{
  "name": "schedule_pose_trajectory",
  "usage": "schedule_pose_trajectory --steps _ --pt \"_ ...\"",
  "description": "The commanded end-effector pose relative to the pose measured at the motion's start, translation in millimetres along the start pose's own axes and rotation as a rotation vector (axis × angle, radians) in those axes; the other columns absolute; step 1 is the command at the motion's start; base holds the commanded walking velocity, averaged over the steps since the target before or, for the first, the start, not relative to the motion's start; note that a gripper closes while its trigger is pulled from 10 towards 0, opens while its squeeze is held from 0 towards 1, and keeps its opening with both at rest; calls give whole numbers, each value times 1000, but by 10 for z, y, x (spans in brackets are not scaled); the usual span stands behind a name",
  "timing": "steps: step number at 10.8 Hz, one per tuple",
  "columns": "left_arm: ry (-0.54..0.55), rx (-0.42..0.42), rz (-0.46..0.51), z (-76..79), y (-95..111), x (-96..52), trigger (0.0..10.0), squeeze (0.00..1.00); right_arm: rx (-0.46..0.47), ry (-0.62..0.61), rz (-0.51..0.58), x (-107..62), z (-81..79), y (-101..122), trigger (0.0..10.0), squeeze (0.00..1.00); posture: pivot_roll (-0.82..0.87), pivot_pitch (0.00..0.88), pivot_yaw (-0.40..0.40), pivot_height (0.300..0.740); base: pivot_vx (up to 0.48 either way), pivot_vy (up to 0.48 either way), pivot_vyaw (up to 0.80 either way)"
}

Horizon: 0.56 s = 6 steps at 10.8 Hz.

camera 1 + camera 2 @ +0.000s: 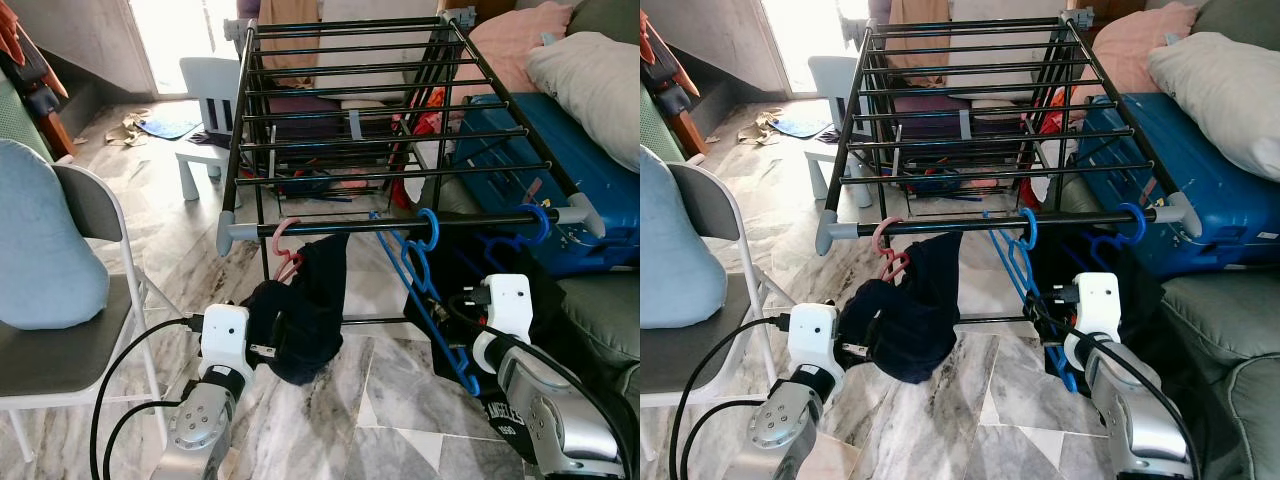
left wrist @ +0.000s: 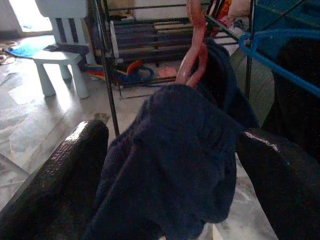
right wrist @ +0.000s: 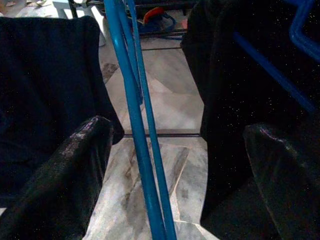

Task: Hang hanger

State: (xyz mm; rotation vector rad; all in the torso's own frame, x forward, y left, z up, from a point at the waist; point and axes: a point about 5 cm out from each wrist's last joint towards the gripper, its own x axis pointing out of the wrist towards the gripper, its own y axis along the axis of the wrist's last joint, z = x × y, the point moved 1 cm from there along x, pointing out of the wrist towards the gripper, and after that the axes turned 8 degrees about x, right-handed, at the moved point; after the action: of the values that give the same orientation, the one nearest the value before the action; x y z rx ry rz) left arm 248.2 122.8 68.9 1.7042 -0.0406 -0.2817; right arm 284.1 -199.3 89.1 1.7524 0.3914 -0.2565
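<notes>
Hanging between the right end effector's wide-spread fingers — a blue hanger; left end effector spread wide around a navy garment on a pink hanger.

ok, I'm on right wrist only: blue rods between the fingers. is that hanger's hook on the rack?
Observer: Yes. The blue hanger hooks over the rack's front rail, above the right hand.
Operator: anything else on that rail?
Observer: A second blue hanger nearer the right end, and a pink hanger to the left, carrying a dark garment.
Operator: left hand?
Observer: The left hand is open around that garment, below the pink hook.
</notes>
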Motion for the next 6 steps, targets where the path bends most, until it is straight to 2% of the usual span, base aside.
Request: schedule_pose_trajectory --steps 1,3,6 --pt "1 10 -2 3 -6 6 10000 0 6 8 -1 22 -18 30 10000 0 -105 0 14 740 0 0 0" --pt "-1 11 -1 6 -7 7 10000 0 7 10 -4 26 -31 19 10000 0 -106 0 15 740 0 0 0" --pt "-5 15 0 7 -5 17 10000 0 5 16 -13 44 -54 4 10000 0 -105 0 16 740 -272 0 0"
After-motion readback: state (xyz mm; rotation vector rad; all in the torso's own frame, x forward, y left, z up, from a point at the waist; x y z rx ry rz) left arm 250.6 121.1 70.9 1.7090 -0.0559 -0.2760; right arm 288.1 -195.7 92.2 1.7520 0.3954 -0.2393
